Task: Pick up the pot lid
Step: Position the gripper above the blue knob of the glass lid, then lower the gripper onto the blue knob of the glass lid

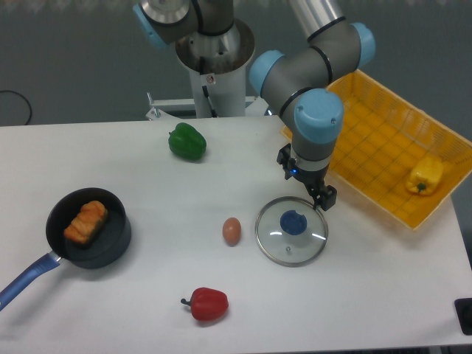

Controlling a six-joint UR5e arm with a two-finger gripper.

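One open pincer point(306, 181), with the pot lid point(276, 246) below it — if lowered off-centre, the pincer could bump the blue knob point(293, 222) and send the pot lid skidding.

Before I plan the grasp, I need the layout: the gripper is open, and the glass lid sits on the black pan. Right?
Not quite: the camera view shows the glass lid lying on the white table, not on the black pan. The gripper is open, as you say.

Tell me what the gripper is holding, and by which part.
Nothing: the gripper is open, and the round clear glass lid with the blue knob lies on the white table.
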